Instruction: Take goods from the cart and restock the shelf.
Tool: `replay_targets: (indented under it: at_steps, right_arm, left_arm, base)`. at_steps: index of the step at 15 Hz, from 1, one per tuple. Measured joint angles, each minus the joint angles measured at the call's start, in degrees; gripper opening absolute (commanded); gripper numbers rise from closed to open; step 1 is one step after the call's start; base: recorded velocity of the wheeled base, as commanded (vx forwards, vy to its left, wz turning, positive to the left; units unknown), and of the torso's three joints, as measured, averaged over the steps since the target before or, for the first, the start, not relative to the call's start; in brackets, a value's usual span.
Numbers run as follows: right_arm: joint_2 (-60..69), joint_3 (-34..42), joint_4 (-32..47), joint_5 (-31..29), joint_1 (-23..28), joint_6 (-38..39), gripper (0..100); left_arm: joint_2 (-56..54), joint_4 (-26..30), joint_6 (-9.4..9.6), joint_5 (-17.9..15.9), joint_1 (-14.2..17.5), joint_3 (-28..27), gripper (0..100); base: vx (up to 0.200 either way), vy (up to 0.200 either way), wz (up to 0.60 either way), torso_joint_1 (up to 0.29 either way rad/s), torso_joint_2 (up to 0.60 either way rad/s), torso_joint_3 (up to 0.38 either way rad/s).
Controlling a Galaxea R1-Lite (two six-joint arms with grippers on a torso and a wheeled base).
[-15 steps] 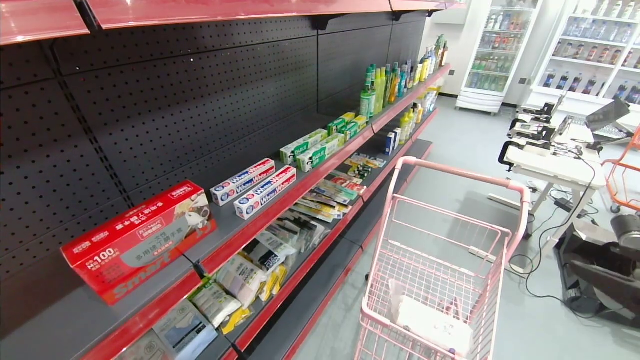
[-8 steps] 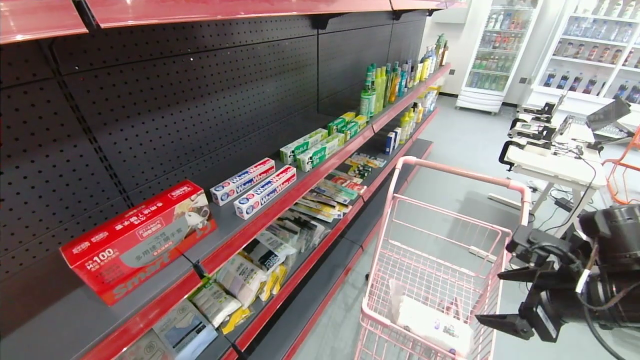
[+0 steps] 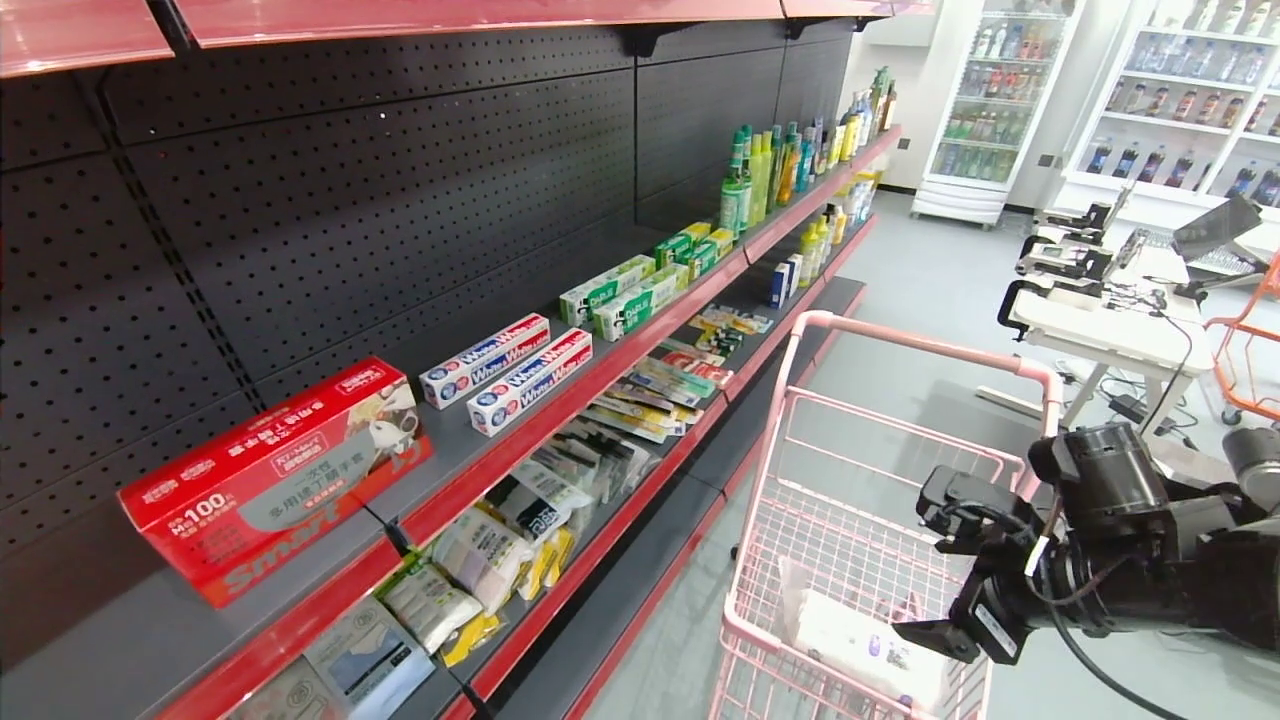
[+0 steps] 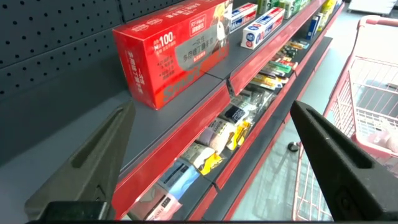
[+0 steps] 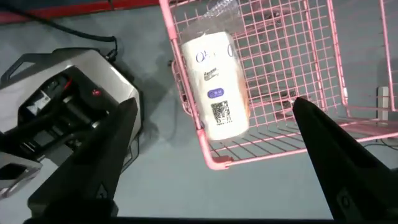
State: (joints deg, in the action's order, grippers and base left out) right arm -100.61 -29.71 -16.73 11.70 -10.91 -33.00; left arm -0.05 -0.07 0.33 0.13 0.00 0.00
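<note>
A white desk (image 3: 1110,340) loaded with equipment stands on a pale grey floor (image 3: 930,270), with black cables (image 3: 1128,408) trailing beneath it, an orange wire frame (image 3: 1214,362) just beside it, and beyond it a glass-door drinks cooler (image 3: 985,110) and white shelves of bottles (image 3: 1180,125).

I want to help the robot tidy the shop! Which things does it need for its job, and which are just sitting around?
For the job: pink cart, white pack lying in it, grey shelf, right gripper with fingers open, aimed at the pack.

Just sitting around: red box and toothpaste boxes already on the shelf, bottles, drinks fridge, white desk.
</note>
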Motion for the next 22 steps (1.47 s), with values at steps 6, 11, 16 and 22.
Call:
replay_targets:
  at_steps: [6,11,16,22]
  right_arm:
    - [-4.38,-1.35,-0.35,-0.11,0.78,-7.95,100]
    - [-8.09,-1.43,-0.32,-0.13,1.46,-10.76,100]
    - [-10.72,-2.62,-0.32,-0.11,1.11,-10.92,100]
    - [-11.85,-4.39,-0.34,-0.13,1.32,-10.95,100]
  left_arm:
    - [0.0,-0.02,0.02,-0.04,0.0,0.0,100]
    - [0.0,0.0,0.0,-0.02,-0.02,0.0,100]
    - [0.0,0.02,0.02,0.0,0.0,0.0,100]
    - [0.0,0.0,0.0,0.0,0.0,0.0,100]
  base:
    - [0.0,0.0,0.0,-0.1,0.21,0.112]
    - [0.0,0.0,0.0,-0.14,0.3,0.155]
    - [0.0,0.0,0.0,-0.15,0.33,0.175]
    - [0.0,0.0,0.0,-0.153,0.35,0.19]
